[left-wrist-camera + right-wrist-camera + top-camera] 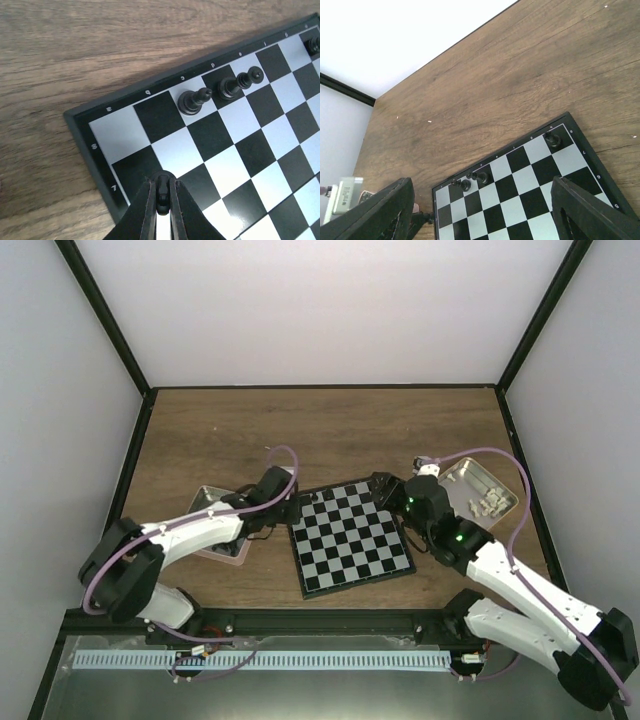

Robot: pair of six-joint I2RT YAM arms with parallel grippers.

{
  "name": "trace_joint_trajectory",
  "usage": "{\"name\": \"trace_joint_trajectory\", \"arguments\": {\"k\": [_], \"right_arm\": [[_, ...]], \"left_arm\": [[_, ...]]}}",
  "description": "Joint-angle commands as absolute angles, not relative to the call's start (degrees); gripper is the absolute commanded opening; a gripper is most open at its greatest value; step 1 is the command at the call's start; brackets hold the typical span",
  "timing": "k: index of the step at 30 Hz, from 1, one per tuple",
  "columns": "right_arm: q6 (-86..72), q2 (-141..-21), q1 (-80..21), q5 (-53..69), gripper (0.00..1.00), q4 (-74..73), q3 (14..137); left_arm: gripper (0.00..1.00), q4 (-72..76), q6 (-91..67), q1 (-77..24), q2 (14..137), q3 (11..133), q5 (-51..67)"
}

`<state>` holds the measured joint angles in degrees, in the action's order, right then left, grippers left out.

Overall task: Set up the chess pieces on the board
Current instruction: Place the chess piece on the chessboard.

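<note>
From above, the flat board (350, 538), checked in glossy black and pale grey, lies on the wood-grain table (200, 430) between the arms. A shiny metal tin (500, 480) to its right holds whitish chess pieces (488, 503).

In the left wrist view, the left gripper (161, 197) has its slim dark fingers pressed together over the board's checked squares, and turned black pieces (194, 100) stand on the back row.

In the right wrist view, the right gripper (485, 215) has its blocky fingers (590, 210) spread wide over the board.

Black pieces (192, 100) along the far row of the board (160, 117), nearer squares bare.
</note>
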<state>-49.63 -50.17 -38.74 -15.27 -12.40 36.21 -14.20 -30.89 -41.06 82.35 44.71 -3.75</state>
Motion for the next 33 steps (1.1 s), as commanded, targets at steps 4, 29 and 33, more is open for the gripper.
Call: {"name": "trace_joint_trajectory", "arguments": {"k": [4, 29, 33], "right_arm": [[-51.26, -50.17, -38.5, -18.25, 0.77, -13.79, 35.82], [-51.16, -49.83, -38.5, -18.66, 0.77, -13.66, 35.08], [-51.32, -49.99, -38.47, -18.48, 0.77, -13.13, 34.68]], "left_arm": [[0.09, -13.25, -27.0, -44.97, 87.9, 48.13, -9.25], [0.41, -26.48, -23.29, -44.13, 92.97, 56.99, -4.26], [0.39, -27.33, -22.26, -43.36, 93.85, 56.64, -4.99]]}}
